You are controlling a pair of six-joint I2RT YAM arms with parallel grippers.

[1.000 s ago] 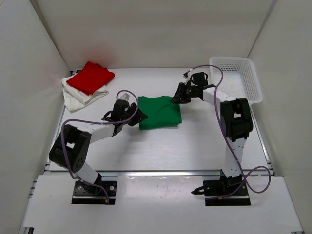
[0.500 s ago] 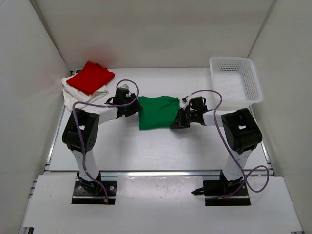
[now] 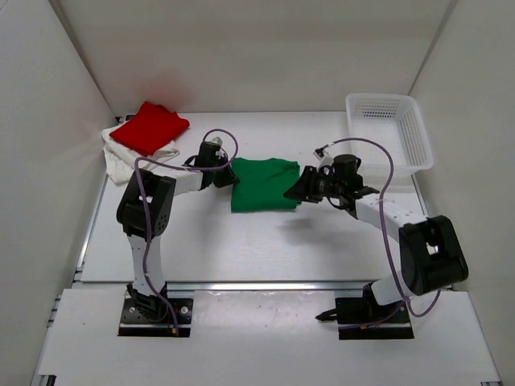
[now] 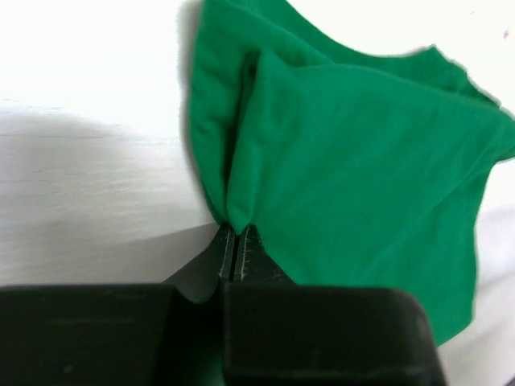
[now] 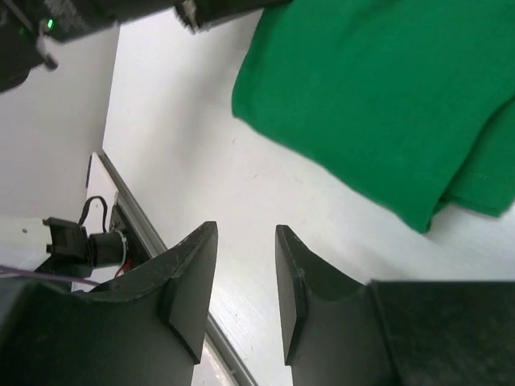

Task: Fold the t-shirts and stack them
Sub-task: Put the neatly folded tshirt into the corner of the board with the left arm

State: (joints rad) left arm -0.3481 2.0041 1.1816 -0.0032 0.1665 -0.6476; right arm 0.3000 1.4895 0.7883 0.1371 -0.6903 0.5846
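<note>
This looks like a robot test cell in a lab. Plain white walls (image 3: 241,48) box in a white counter (image 3: 265,241). Black arm bases (image 3: 153,315) are bolted at 6 o'clock.

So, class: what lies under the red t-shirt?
An off-white t-shirt, showing past the near and left edges of the red t-shirt. The rest is covered, so its fold cannot be judged.
</note>
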